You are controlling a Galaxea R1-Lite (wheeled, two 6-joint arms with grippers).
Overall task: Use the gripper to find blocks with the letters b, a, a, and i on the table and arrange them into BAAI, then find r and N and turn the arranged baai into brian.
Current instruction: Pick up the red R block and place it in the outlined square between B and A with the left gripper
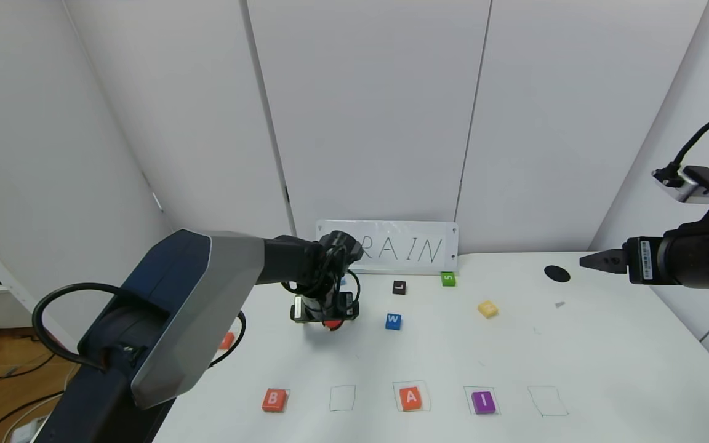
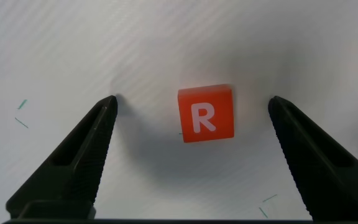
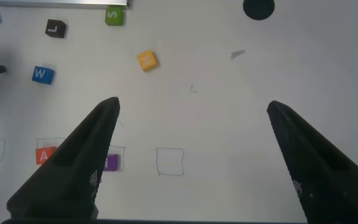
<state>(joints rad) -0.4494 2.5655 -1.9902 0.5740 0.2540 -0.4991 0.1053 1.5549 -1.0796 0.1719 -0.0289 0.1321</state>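
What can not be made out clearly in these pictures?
- Head view: the first letter on the white paper sign is hidden by the left arm.
- Head view: an orange-red square block is half hidden behind that arm; its letter is unseen.
- Head view: the yellow square block's letter is too faint.

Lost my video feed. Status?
Left gripper open, straddling R block, not gripping. Right gripper open, parked high at right. Nothing in the way.

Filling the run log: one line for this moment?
left gripper open over R block | right gripper open, raised | B, A, I placed
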